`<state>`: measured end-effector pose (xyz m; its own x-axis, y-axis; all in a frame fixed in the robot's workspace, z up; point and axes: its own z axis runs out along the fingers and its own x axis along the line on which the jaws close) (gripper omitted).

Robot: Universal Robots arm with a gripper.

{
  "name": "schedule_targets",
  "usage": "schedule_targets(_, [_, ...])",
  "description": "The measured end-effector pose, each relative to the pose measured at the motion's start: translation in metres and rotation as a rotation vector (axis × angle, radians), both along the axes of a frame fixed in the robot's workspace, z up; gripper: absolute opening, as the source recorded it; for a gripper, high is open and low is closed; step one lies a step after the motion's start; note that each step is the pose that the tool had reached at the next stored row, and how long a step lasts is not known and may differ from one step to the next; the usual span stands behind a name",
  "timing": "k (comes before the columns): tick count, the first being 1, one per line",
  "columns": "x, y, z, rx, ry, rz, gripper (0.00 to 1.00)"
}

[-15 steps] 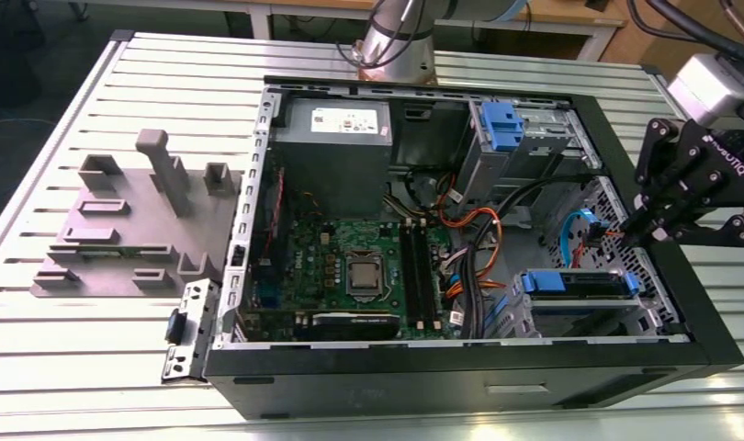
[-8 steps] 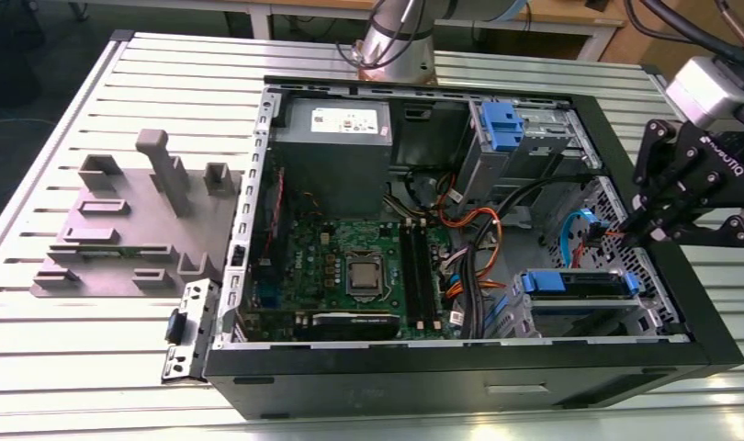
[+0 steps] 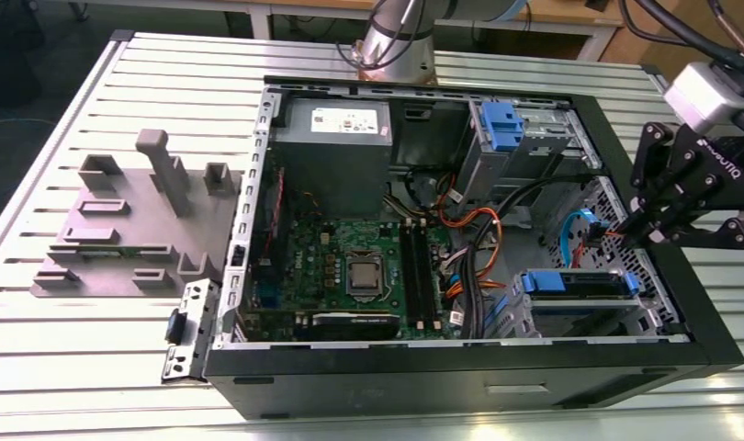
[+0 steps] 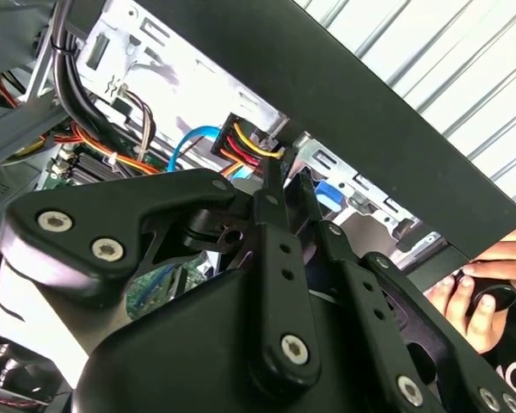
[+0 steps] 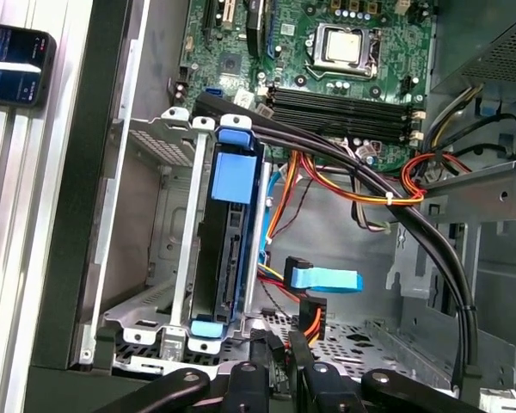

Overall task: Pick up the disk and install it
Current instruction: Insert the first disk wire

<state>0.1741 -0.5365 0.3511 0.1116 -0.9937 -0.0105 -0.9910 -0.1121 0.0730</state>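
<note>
— Where was the disk [image 3: 577, 283]?
— In the exterior view, slotted in the metal bay [image 3: 574, 319] at the case's [image 3: 470, 372] four o'clock, blue plastic carrier showing.
— The tool [image 3: 642, 230]?
— Black fingers slightly apart, empty, by the three o'clock rim.

Pretty plain setup: a ribbed silver bench [image 3: 163, 78] with dark floor [image 3: 16, 83] off its edge on the exterior view's left, and a light wooden table [image 3: 298, 5] with pale legs standing just behind it.
</note>
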Motion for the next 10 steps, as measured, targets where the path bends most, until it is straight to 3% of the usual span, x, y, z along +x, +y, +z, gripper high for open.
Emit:
schedule_targets(7, [0.0008,0.0000,-0.0013,-0.0009,0.0000,0.003,0.23])
schedule_targets(8, [0.0009,0.0000,-0.0014,-0.0008,0.0000,0.003,0.17])
schedule_targets(10, [0.0007,0.0001,-0.0015,-0.0012,-0.0001,0.003,0.17])
